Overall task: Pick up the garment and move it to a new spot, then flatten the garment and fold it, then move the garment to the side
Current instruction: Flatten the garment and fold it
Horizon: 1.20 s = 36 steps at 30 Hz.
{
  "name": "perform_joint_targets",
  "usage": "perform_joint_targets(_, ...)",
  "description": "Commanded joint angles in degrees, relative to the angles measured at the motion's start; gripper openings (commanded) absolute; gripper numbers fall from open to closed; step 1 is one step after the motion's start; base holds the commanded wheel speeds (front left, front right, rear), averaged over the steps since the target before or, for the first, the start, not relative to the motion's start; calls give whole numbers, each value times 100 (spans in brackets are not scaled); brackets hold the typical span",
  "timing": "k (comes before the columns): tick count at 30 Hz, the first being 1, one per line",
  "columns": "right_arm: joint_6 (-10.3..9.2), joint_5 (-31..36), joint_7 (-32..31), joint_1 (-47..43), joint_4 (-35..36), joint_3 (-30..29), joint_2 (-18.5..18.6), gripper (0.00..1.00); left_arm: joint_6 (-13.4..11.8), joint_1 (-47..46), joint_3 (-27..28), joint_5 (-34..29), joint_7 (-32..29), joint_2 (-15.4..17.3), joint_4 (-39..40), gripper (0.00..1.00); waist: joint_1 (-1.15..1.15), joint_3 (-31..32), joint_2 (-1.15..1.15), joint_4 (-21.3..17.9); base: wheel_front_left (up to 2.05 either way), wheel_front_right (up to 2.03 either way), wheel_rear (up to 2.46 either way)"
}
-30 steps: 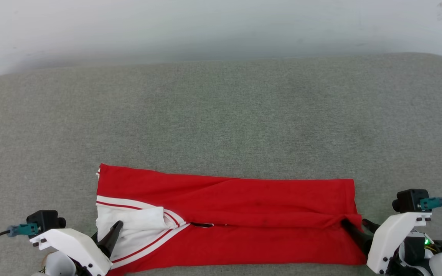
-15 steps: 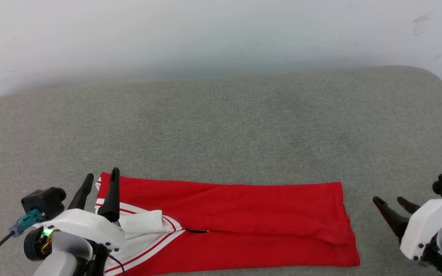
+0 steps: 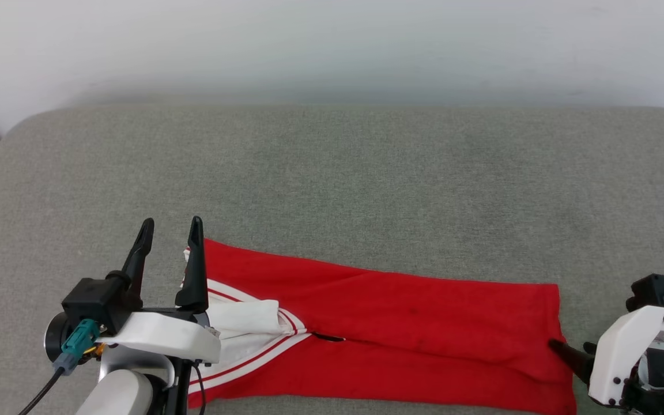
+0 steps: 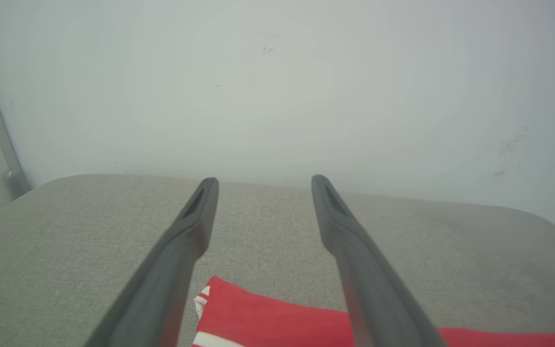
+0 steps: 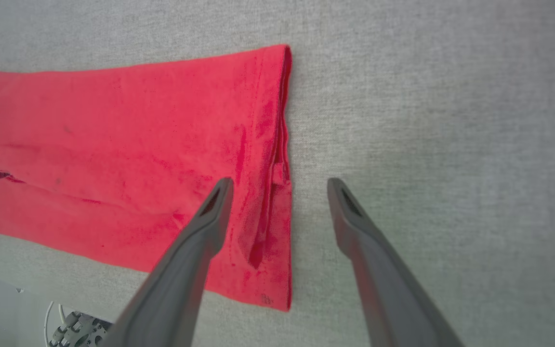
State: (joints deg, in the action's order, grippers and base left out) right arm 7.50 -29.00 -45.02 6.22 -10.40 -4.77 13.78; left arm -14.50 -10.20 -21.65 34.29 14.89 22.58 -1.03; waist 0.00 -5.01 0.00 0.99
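Both tools are wide open and hold nothing. Left tool (image 3: 172,221) hangs above the left end of the shirt (image 3: 412,323), fingers aimed at the wall (image 3: 332,46). Right tool (image 5: 280,182) sits low at the right end, one finger over the hem, the other over bare counter (image 3: 366,184).

The shirt lies flat as a long folded band close to the counter's near edge, with the white sleeve (image 3: 245,317) bunched on top at the left.

Risks, my read:
- The right hem is several layers with a loose pleat. Pinch only the top layer and the fold opens when you lift
- The sleeve bunch isn't flat. Fold over it and you get a lump, or it slides out
- The near edge of the band runs close to the counter edge, so a drag toward you likely tips it off
- The grey cover looks coarse, so cloth will probably catch and wrinkle if dragged. Lift instead

Surface: grey woven cover, rounded corners, lots of bare space behind the shirt. Plain pale wall right behind it, faint scuffs
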Motion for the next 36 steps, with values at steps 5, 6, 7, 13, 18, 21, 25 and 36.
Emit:
perform_joint_targets(5, -2, -33, -100, 217, -671, 125, -233, 100, -87, 82, -20, -302, 37, -52, 219, 100, 0, -255, 0, 233, 0, 0, 0)
perform_joint_targets(6, -2, -54, -141, 220, -834, 167, -261, 100, -92, 97, -28, -339, 38, -49, 239, 100, 0, -275, 0, 252, 0, 0, 0)
perform_joint_targets(7, -2, -54, -141, 220, -834, 167, -261, 100, -92, 97, -28, -339, 38, -49, 239, 100, 0, -275, 0, 252, 0, 0, 0)
perform_joint_targets(13, 1, -247, -462, 260, -1410, 413, -473, 0, -105, 140, -86, -478, 40, -6, 235, 100, 0, -290, 0, 288, 0, 0, 0)
perform_joint_targets(18, 6, -224, -269, 459, -1195, 518, -260, 0, -156, 251, -89, -484, -23, 61, 167, 100, 0, -149, 0, 199, 0, 0, 0)
perform_joint_targets(21, 5, -204, -158, 575, -1030, 577, -116, 0, -171, 305, -100, -483, -61, 97, 131, 100, 0, -46, 0, 112, 0, 0, 0)
perform_joint_targets(25, -2, -181, -74, 649, -940, 568, 76, 0, -249, 394, -98, -507, -109, 146, 143, 100, 0, 64, 0, -44, 0, 0, 0)
perform_joint_targets(36, -2, -12, -6, 463, -817, -567, 284, 0, -349, 517, -105, -481, -183, 208, 279, 100, 0, 154, 0, -383, 0, 0, 0)
